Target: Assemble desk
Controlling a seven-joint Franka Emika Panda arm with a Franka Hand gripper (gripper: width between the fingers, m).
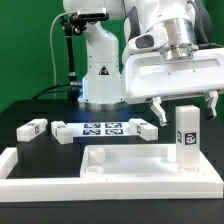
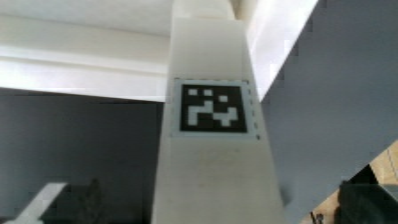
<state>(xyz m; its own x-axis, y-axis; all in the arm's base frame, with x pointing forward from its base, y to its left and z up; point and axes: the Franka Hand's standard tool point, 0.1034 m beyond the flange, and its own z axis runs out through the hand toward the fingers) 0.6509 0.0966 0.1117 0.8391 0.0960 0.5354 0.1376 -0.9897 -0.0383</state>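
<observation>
The desk's white rimmed top panel [image 1: 128, 160] lies flat at the front of the table. One square leg [image 1: 186, 132] stands upright on the panel's corner at the exterior view's right, its tag facing the camera. My gripper [image 1: 184, 109] hangs right over that leg's top, open, with one finger on each side and a gap to the leg on both. In the wrist view the leg [image 2: 214, 150] fills the middle, and my gripper [image 2: 199, 208] straddles it with fingers [image 2: 43, 206] apart from it. Three more legs lie on the table [image 1: 33, 127], [image 1: 62, 132], [image 1: 146, 128].
The marker board [image 1: 103, 128] lies behind the panel, between the loose legs. Long low white border bars [image 1: 24, 166] run along the front and the exterior view's left. The robot's base [image 1: 100, 70] stands at the back.
</observation>
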